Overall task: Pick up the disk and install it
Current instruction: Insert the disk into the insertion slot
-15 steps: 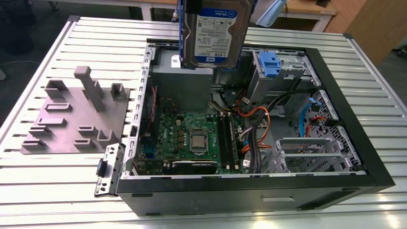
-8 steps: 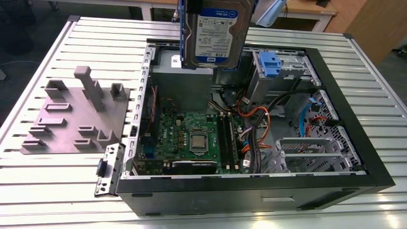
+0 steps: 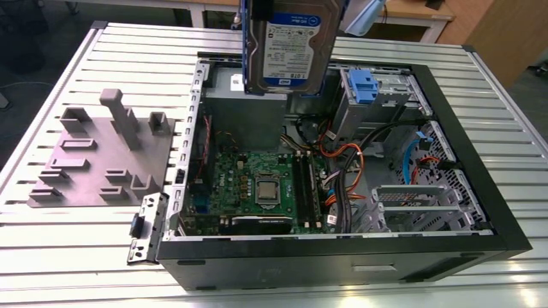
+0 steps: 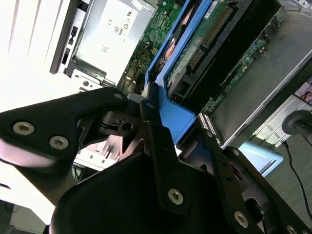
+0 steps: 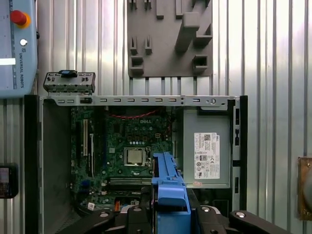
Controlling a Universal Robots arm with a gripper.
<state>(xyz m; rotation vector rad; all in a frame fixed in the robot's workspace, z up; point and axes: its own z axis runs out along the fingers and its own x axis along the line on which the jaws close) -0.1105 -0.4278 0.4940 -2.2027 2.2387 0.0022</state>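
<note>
The claw point(image 4: 173, 122) is closed on the disk point(image 3: 287, 48) and holds it by the blue side rails point(image 5: 168, 190). In both wrist views the black fingers point(image 4: 151, 136) press on the blue plastic from two sides.

In the exterior view the disk hangs in the air, standing on its edge, with the white-and-blue label turned to the camera. It is above the 12 o'clock end of the open computer case point(image 3: 283, 263), and its lower edge is over the rear part of the case. It touches nothing below.

The case lies on its side on the ribbed metal surface point(image 3: 86, 256) with the open side up. The green circuit board point(image 3: 256, 179) lies near the 6 o'clock end of the case, and a bundle of orange and black cables point(image 3: 342, 154) is at 3 o'clock from the board. A blue clip point(image 3: 364, 86) sits in a metal bay at 1 o'clock in the case.

A grey plate point(image 3: 94, 160) with upright pegs lies on the surface at 9 o'clock from the case, just beside it.

In the first wrist view the rails are seen above the board, near a silver box point(image 5: 207, 146) with a white label.
</note>
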